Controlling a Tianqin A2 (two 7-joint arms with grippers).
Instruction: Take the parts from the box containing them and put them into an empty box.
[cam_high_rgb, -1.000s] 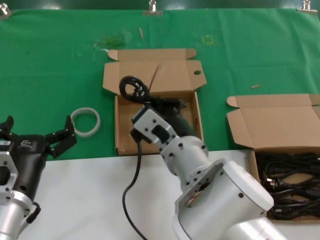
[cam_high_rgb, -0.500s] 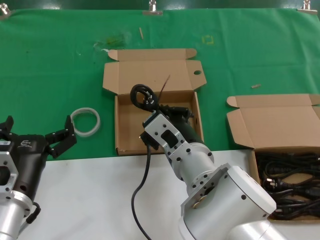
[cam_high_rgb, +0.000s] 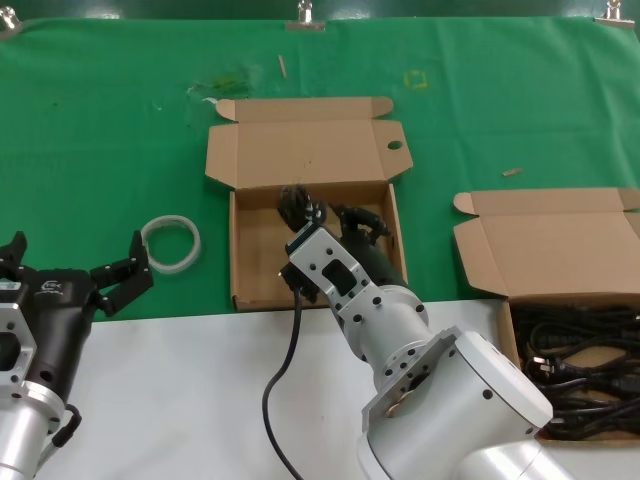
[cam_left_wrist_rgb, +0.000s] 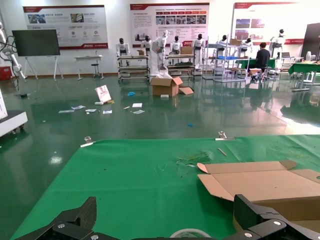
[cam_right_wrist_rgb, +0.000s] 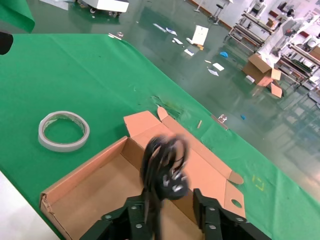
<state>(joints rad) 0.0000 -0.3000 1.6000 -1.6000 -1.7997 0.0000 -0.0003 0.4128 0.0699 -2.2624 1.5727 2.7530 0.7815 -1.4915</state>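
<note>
Three cameras covering one counter (cam_high_rgb: 100, 120)

Head camera is looking down toward 12 o'clock; wrist cameras are sitting lower, both sharing the holed-lid box (cam_high_rgb: 262, 285) (cam_left_wrist_rgb: 260, 185) (cam_right_wrist_rgb: 90, 187).

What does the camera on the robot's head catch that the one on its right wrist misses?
Only the head view shows the second box full of black cords at the right, and the left claw waiting near the table's edge. The right wrist view shows the hall floor beyond the table. Both show the right claw letting go of a coiled cord over the holed-lid box, and the tape ring.
</note>
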